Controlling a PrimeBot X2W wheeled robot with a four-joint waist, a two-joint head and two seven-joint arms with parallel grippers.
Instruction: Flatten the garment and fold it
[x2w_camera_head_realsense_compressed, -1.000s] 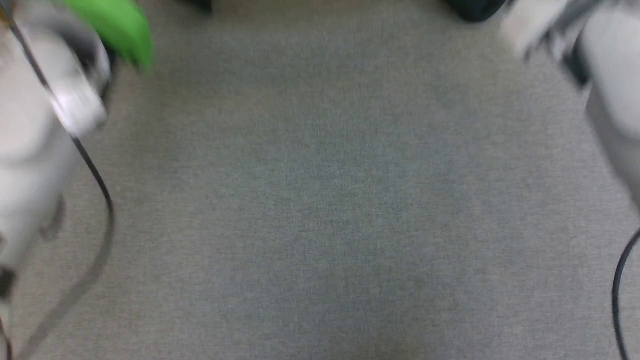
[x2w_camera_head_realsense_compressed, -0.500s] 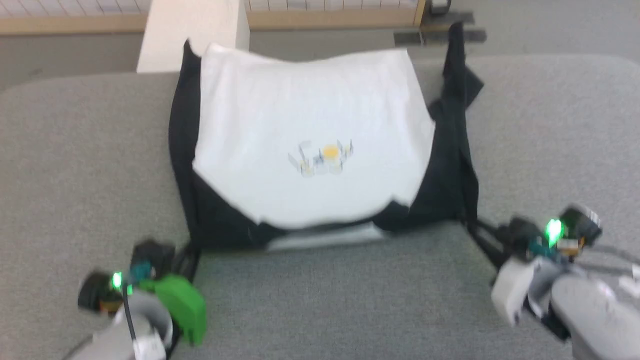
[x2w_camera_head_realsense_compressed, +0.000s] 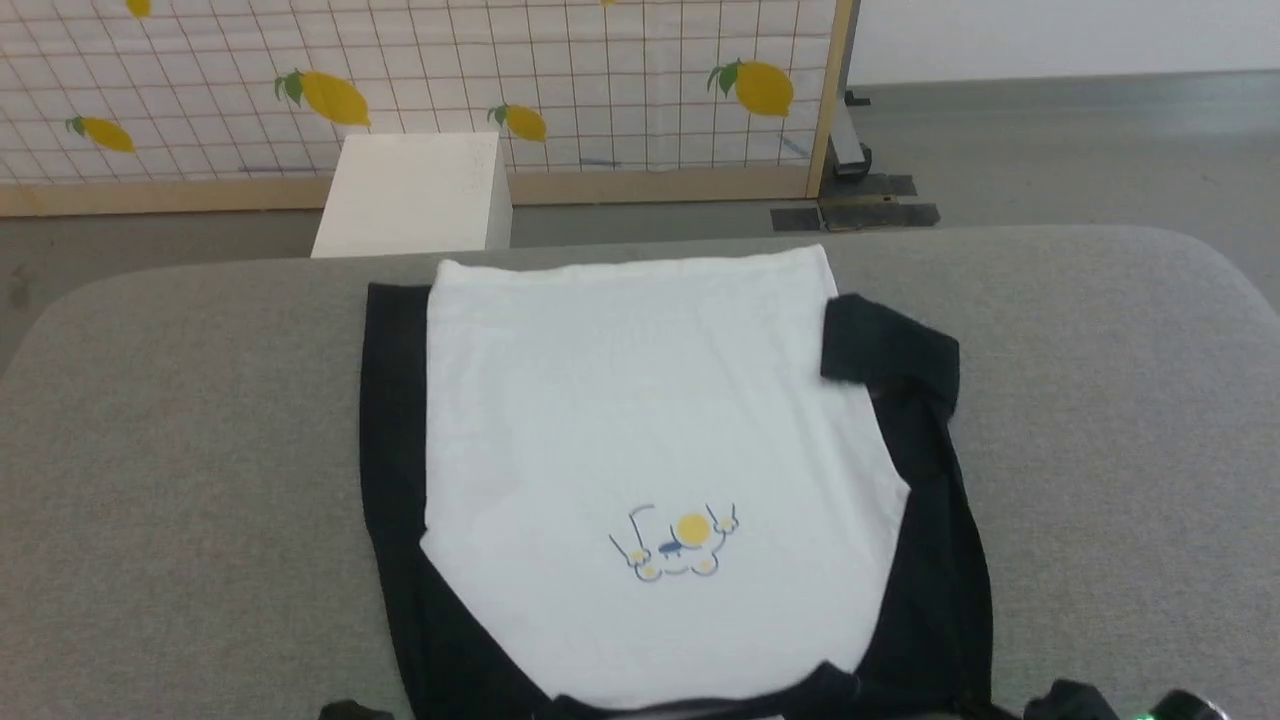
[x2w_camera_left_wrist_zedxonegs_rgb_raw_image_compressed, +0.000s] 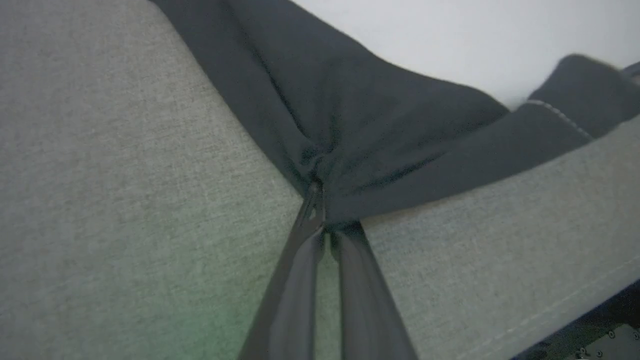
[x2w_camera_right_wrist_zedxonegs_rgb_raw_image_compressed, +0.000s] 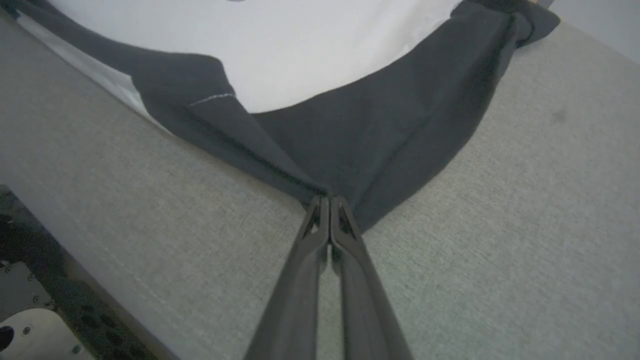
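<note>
— Where is the garment (x2w_camera_head_realsense_compressed: 650, 420), and what do I have hold of?

— It lies spread on the grey tabletop (x2w_camera_head_realsense_compressed: 180, 420), shoulders at your near edge and hem (x2w_camera_head_realsense_compressed: 630, 262) at the far one, so its long axis runs straight away from you. Your left fingers (x2w_camera_left_wrist_zedxonegs_rgb_raw_image_compressed: 316, 210) are pinched shut on black shoulder cloth, and your right fingers (x2w_camera_right_wrist_zedxonegs_rgb_raw_image_compressed: 327, 215) are shut on the other shoulder.

— What could go wrong?

— If you pull unevenly, you likely skew or bunch the body. The hem sits close to the far edge, so a push could spill it over. On your right, the sleeve (x2w_camera_head_realsense_compressed: 890, 350) end lies doubled onto the white. Fold now and you probably trap that lump.
</note>
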